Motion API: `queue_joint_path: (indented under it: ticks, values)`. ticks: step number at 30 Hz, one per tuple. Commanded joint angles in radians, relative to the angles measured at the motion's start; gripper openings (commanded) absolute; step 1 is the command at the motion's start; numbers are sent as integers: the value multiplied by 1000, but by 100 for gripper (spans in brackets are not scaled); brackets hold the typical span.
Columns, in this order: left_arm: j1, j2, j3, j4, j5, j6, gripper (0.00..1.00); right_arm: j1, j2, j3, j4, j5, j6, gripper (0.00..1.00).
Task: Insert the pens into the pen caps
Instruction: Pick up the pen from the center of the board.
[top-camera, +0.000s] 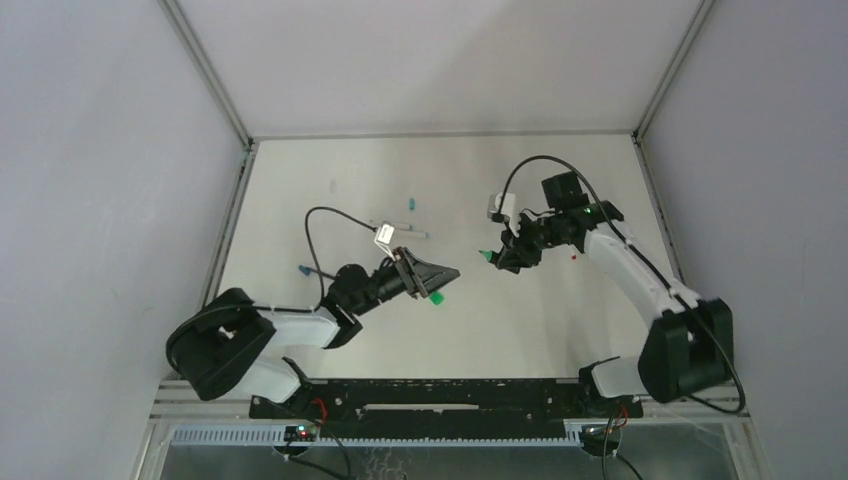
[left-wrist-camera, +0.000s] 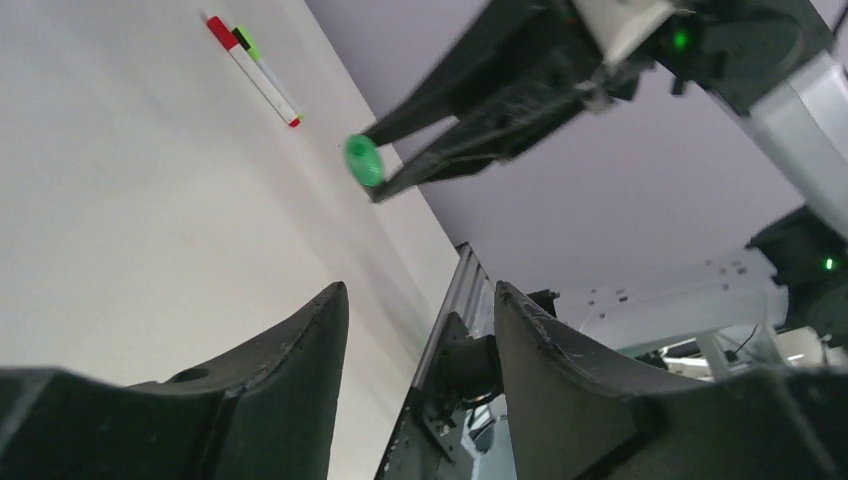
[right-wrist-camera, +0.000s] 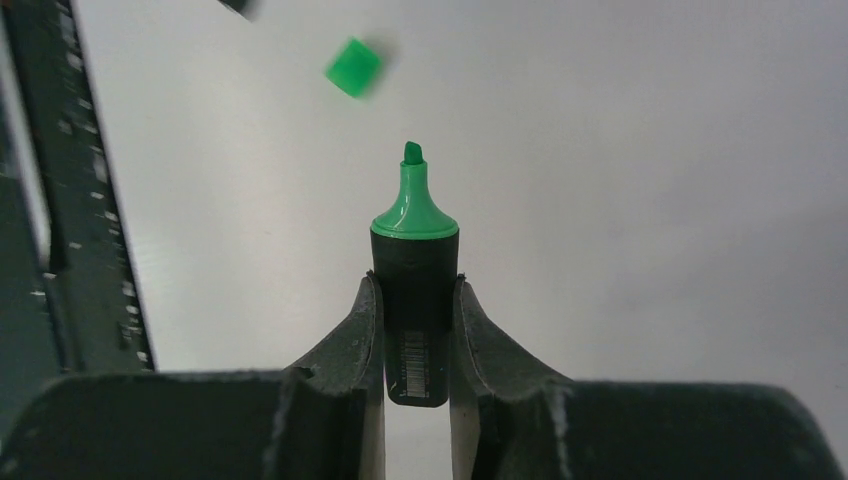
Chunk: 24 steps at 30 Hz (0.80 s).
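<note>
My right gripper (top-camera: 497, 258) (right-wrist-camera: 416, 282) is shut on a thick black marker (right-wrist-camera: 415, 250) whose bare green tip (top-camera: 486, 257) points left toward the left arm. The left wrist view shows that tip (left-wrist-camera: 363, 160) end-on. My left gripper (top-camera: 443, 283) (left-wrist-camera: 418, 292) is open, with nothing between its fingers. A chunky bright green cap (top-camera: 437, 297) (right-wrist-camera: 353, 67) sits just below the left fingertips, blurred, apart from the marker tip. Two slim pens (left-wrist-camera: 255, 70), one with a red end and one with a green end, lie side by side on the table.
Slim pens (top-camera: 397, 229) lie on the white table (top-camera: 520, 330) behind the left gripper. A teal piece (top-camera: 411, 203) lies farther back, a blue-tipped one (top-camera: 303, 270) at the left, a tiny red bit (top-camera: 572, 257) by the right arm. Grey walls close three sides.
</note>
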Motion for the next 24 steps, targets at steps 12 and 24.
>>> queue_joint_path:
  ticks: [12,24]
  values:
    - [-131,236,258,121,-225,-60,69,-17,-238,-122,136,-201,259,0]
    - [-178,320,369,15,-235,-73,39,-13,-260,-146,210,-171,333,0]
